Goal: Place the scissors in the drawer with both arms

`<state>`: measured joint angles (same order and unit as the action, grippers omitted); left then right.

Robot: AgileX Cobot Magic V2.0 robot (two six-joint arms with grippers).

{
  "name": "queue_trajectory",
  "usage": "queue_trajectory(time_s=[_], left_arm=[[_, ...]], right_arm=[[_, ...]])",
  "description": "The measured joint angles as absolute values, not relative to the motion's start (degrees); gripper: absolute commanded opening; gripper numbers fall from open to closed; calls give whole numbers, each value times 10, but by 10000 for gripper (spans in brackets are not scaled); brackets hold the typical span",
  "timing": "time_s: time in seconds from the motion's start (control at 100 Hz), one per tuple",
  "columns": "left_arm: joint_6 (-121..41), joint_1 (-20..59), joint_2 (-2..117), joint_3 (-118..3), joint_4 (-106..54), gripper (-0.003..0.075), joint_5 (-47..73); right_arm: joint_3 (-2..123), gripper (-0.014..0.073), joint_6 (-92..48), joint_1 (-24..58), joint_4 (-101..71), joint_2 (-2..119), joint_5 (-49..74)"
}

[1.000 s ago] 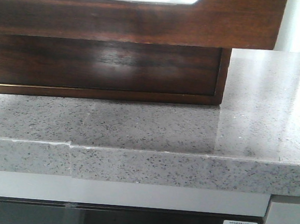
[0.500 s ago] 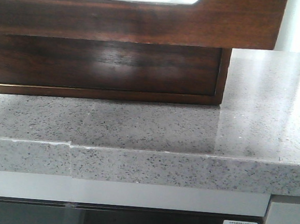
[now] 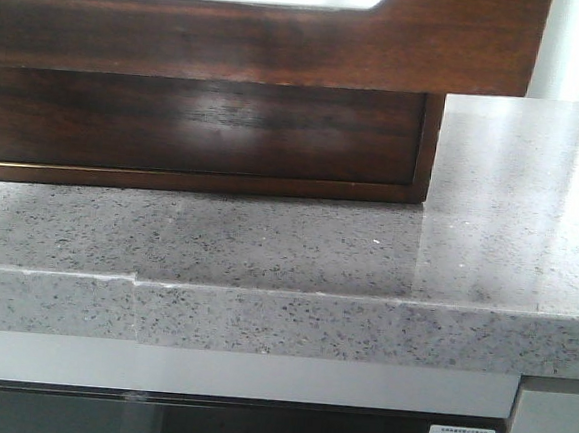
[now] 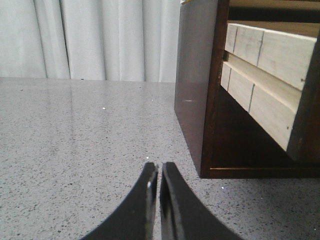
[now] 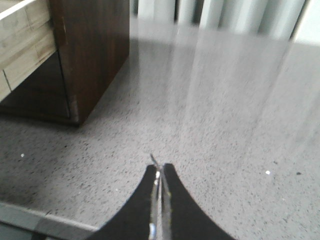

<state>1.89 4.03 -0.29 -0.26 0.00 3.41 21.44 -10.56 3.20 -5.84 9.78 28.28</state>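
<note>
The drawer (image 3: 283, 45) has a dark glossy brown front with a wide pale cutout and stands pulled out from the dark wooden cabinet (image 3: 196, 124). Its pale wooden side shows in the left wrist view (image 4: 270, 55) and in the right wrist view (image 5: 22, 35). My left gripper (image 4: 159, 167) is shut and empty, low over the counter beside the cabinet's corner. My right gripper (image 5: 160, 167) is shut on the scissors (image 5: 153, 158). Only a thin metal blade shows between the fingers, its tip poking out past them. Neither gripper shows in the front view.
The speckled grey stone counter (image 3: 367, 253) carries the cabinet and has a front edge with a seam. A dark appliance front (image 3: 253, 429) sits below it. White curtains (image 4: 100, 40) hang behind the counter. The cabinet's side wall (image 5: 92, 50) stands close to my left gripper.
The drawer front has shifted very slightly in the front view. Nothing else differs.
</note>
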Motion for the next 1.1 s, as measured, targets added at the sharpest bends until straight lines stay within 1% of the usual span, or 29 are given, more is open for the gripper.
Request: queue_trajectory(time_s=[0.19, 0.44, 0.75, 1.1], left_arm=[[19, 40, -3, -3, 0, -20, 34], [19, 40, -3, -3, 0, -20, 34], [19, 40, -3, -3, 0, -20, 33], [19, 40, -3, -3, 0, -20, 33]], right_arm=[[108, -69, -106, 32, -56, 17, 186], [-6, -69, -102, 32, -56, 8, 18], [-6, -69, -36, 32, 9, -7, -7], [-6, -69, -27, 32, 17, -7, -9]])
